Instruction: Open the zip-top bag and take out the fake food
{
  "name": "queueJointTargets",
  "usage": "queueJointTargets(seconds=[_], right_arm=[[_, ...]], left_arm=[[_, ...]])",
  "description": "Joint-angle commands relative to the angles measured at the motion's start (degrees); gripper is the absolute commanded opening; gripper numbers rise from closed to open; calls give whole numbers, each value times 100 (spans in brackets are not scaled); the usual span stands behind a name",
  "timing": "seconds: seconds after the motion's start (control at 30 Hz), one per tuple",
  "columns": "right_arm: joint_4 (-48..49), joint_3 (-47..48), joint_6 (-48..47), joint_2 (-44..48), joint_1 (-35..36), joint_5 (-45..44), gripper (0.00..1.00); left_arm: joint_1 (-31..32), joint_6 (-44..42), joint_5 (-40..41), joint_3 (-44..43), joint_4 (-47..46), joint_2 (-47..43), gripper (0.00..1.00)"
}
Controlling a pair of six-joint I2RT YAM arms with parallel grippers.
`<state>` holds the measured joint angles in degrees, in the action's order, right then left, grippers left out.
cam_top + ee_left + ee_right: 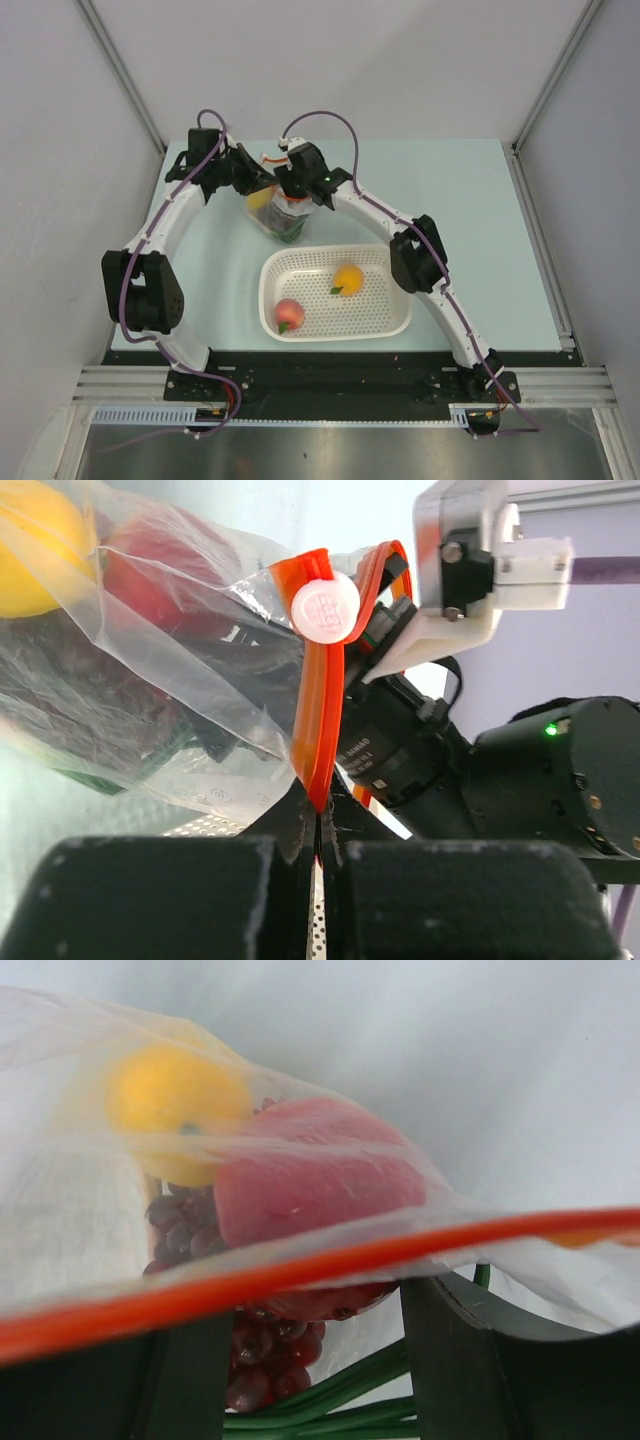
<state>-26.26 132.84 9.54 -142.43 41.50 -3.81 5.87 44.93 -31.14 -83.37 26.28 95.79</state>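
Observation:
The zip-top bag (278, 212) is held up just behind the basket, between both grippers. My left gripper (318, 820) is shut on the end of its red-orange zip strip (320, 720), just below the white slider (325, 607). My right gripper (310, 1360) is closed on the red round fruit at the bag's mouth, with the strip (300, 1275) running across in front of its fingers (460, 1360). Inside the bag I see a yellow piece (175, 1100), a red round fruit (320, 1175), dark purple grapes (260, 1350) and green onion stalks (340, 1400). In the top view both grippers (262, 182) (292, 200) meet at the bag.
A white perforated basket (400, 318) stands at the front middle of the table. It holds an orange fruit (348, 278) and a pink peach (289, 314). The right arm's wrist (540, 770) is close in front of the left gripper.

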Motion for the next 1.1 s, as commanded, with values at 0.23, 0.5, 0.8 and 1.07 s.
queueJointTargets(seconds=[0.23, 0.5, 0.8, 1.07], right_arm=[[-792, 199, 733, 1147, -150, 1013, 17], [-1741, 164, 1304, 1568, -379, 2313, 17], [-2348, -652, 1042, 2631, -493, 2983, 19], [-2700, -3103, 225, 4720, -476, 2422, 20]], left_arm=[[-77, -458, 380, -214, 123, -122, 0], [-121, -511, 442, -162, 88, -148, 0], [-147, -476, 450, -56, -44, -148, 0], [-156, -476, 459, -91, -71, -157, 0]])
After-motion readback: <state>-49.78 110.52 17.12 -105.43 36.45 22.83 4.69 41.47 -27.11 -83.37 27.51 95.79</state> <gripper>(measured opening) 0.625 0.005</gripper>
